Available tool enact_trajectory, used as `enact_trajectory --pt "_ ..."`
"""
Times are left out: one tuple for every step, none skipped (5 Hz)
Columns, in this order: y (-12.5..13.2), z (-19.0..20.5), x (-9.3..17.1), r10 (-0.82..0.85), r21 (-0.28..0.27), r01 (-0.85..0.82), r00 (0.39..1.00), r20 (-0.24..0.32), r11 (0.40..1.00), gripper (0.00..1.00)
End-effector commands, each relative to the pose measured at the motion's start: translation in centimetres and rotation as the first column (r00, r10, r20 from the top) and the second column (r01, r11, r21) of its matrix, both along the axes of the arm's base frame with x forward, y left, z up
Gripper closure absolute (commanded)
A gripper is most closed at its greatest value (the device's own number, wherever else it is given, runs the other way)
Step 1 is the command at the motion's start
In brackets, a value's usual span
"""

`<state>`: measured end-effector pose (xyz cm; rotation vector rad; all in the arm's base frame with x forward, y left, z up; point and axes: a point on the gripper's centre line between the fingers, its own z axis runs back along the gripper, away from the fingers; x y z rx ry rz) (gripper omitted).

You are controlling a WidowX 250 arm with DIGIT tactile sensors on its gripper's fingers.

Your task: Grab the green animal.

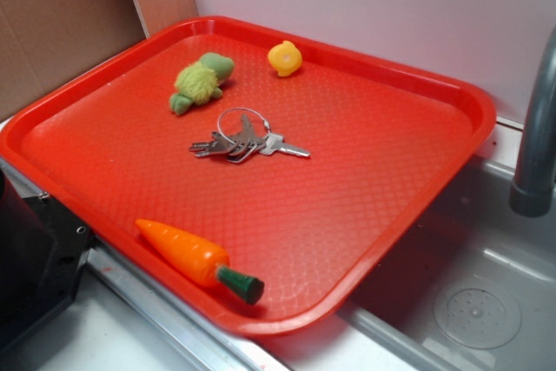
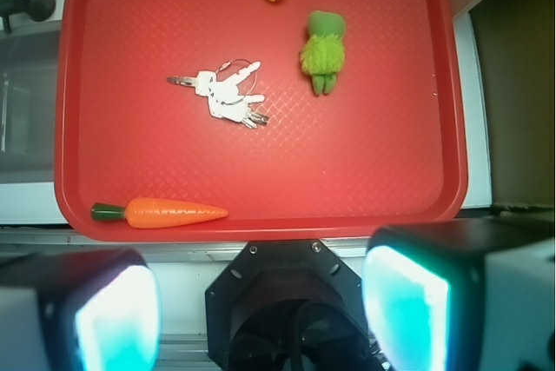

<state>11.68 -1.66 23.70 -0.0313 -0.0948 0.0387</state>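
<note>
The green animal [image 1: 201,82] is a small fuzzy lime-green plush with a darker green head and feet. It lies at the back left of the red tray [image 1: 347,206]. In the wrist view the plush [image 2: 322,51] sits in the upper right part of the tray [image 2: 347,162]. My gripper [image 2: 261,310] is open and empty, its two cyan-lit fingers [image 2: 117,319] wide apart. It is held high, outside the tray's near edge and far from the plush. Of the robot, the exterior view shows only a black part [image 1: 35,258] at the lower left.
On the tray are a yellow toy lemon [image 1: 285,58] near the plush, a bunch of keys [image 1: 246,139] in the middle and an orange toy carrot [image 1: 195,258] at the front edge. A grey faucet [image 1: 539,128] and sink [image 1: 469,301] lie to the right. Cardboard [image 1: 61,23] stands behind.
</note>
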Motion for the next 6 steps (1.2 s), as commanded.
enact_trajectory --pt "0.0 0.0 0.0 0.000 0.000 0.000 1.000 0.000 1.000 0.00" --pt "0.5 -0.6 1.3 0.057 -0.024 -0.056 0.997 0.044 0.998 0.00" --pt "1.3 -1.3 2.4 0.095 -0.061 -0.089 0.990 0.101 0.994 0.00" --pt "2.3 -3.0 4.6 0.134 -0.068 -0.126 0.983 0.125 0.990 0.00" --pt "3.2 -5.2 7.1 0.157 -0.090 -0.146 0.979 0.130 0.985 0.00" --pt "4.3 -7.7 9.8 0.241 -0.061 -0.235 0.964 0.114 0.970 0.00"
